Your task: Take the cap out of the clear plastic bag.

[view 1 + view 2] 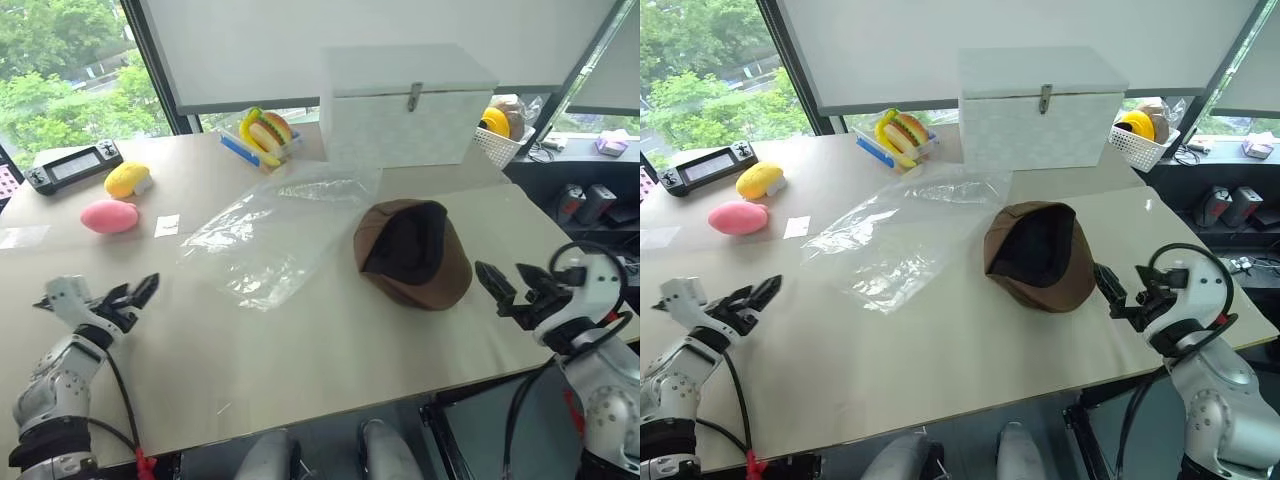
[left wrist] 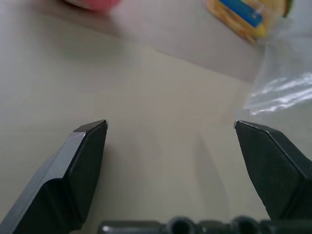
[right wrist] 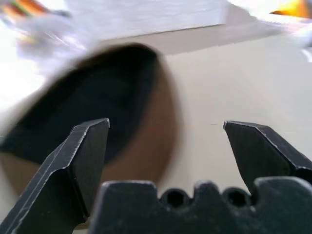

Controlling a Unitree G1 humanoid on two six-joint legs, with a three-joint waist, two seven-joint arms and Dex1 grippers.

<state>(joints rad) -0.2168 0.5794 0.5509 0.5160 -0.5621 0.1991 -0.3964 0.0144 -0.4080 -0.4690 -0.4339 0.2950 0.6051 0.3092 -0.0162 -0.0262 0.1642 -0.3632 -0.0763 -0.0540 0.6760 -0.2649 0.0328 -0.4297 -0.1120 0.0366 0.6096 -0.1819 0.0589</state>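
Cap out beside clear plastic bag mid-table, left end effector and right end effector agape near table edges

I find no legible text, label, brand, number or sign on anything before me; the small white slip at frame left reads blank.

Broad pale beige table with a smooth matte top, set against tall windows in dark frames. Green trees outside on the left, daylight flooding in. White roller blind drawn down across the middle pane, another at the far right. Beyond the table's right edge, a dark low shelf under the window. Dark floor below the near edge.
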